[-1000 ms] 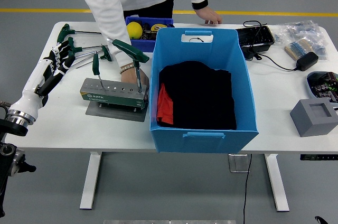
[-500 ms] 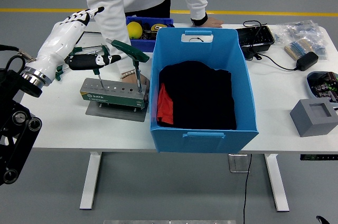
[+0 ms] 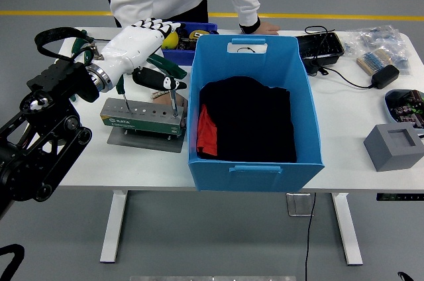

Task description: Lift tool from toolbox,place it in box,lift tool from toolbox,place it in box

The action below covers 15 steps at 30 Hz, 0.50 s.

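I see the left hand (image 3: 142, 46) raised above the toolbox (image 3: 142, 120), its white fingers (image 3: 159, 27) spread wide and the black thumb pointing toward the box (image 3: 255, 112); it holds nothing. One green T-handle tool (image 3: 171, 85) stands upright in the toolbox rack at its right end, just beside the blue box. More green-handled tools (image 3: 81, 46) lie on the table (image 3: 79, 155) behind the arm. The box holds black and red cloth (image 3: 245, 122). A person's hand (image 3: 161, 95) rests behind the toolbox; the other hand (image 3: 260, 27) rests on the far table edge.
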Each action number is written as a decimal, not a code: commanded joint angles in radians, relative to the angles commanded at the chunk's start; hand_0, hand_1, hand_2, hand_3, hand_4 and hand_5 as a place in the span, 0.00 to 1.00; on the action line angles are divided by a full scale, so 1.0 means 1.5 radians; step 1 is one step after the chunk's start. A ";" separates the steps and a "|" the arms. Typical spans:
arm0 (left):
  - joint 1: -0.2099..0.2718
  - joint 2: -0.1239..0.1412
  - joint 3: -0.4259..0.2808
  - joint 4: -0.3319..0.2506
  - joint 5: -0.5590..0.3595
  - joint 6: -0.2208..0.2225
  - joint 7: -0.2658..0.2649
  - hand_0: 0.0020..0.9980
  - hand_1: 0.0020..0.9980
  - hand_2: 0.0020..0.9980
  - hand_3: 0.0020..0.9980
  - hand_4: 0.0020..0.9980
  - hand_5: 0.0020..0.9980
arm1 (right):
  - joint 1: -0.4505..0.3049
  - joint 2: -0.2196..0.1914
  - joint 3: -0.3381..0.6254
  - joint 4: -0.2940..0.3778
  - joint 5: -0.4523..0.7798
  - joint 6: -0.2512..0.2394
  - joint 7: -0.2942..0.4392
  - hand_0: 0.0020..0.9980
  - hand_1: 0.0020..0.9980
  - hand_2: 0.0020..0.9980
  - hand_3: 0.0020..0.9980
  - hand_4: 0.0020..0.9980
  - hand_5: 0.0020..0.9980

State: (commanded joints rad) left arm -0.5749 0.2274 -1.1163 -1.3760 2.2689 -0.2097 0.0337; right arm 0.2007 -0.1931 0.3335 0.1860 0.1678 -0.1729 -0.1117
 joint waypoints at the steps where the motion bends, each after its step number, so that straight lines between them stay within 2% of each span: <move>1: -0.003 0.000 0.004 0.005 0.000 -0.003 0.001 1.00 1.00 1.00 1.00 1.00 0.51 | 0.000 0.000 0.000 0.000 0.000 0.000 0.000 0.68 0.67 0.71 0.56 0.78 0.67; 2: -0.007 -0.001 0.008 0.012 0.000 -0.005 0.001 0.96 1.00 1.00 0.96 1.00 0.52 | 0.000 0.000 0.000 0.000 0.000 0.000 0.000 0.68 0.67 0.71 0.56 0.78 0.67; 7: -0.021 -0.002 0.029 0.048 0.000 -0.007 -0.002 0.96 1.00 1.00 0.96 1.00 0.52 | 0.000 -0.001 0.003 0.000 -0.005 0.000 -0.001 0.68 0.67 0.71 0.56 0.78 0.67; 8: -0.025 -0.002 0.036 0.057 0.000 -0.005 -0.003 0.90 0.93 0.89 0.85 1.00 0.52 | -0.001 -0.001 0.004 0.000 -0.006 0.000 -0.001 0.68 0.67 0.71 0.56 0.78 0.67; 13: -0.050 0.000 0.067 0.096 0.000 0.005 -0.013 0.90 0.93 0.89 0.85 1.00 0.52 | 0.000 -0.001 0.006 0.000 -0.009 0.000 -0.002 0.68 0.67 0.71 0.56 0.78 0.67; 14: -0.055 0.001 0.072 0.103 0.000 0.007 -0.014 0.87 0.83 0.80 0.76 1.00 0.52 | 0.001 -0.001 0.006 0.000 -0.009 0.000 -0.002 0.68 0.66 0.71 0.56 0.78 0.67; 15: -0.061 0.001 0.079 0.111 0.000 0.009 -0.017 0.87 0.83 0.80 0.76 1.00 0.52 | 0.001 -0.001 0.006 0.000 -0.009 0.000 -0.002 0.68 0.66 0.71 0.56 0.78 0.67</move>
State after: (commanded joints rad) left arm -0.6663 0.2295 -0.9974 -1.2097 2.2689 -0.1958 0.0083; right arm 0.2017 -0.1946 0.3423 0.1853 0.1550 -0.1727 -0.1146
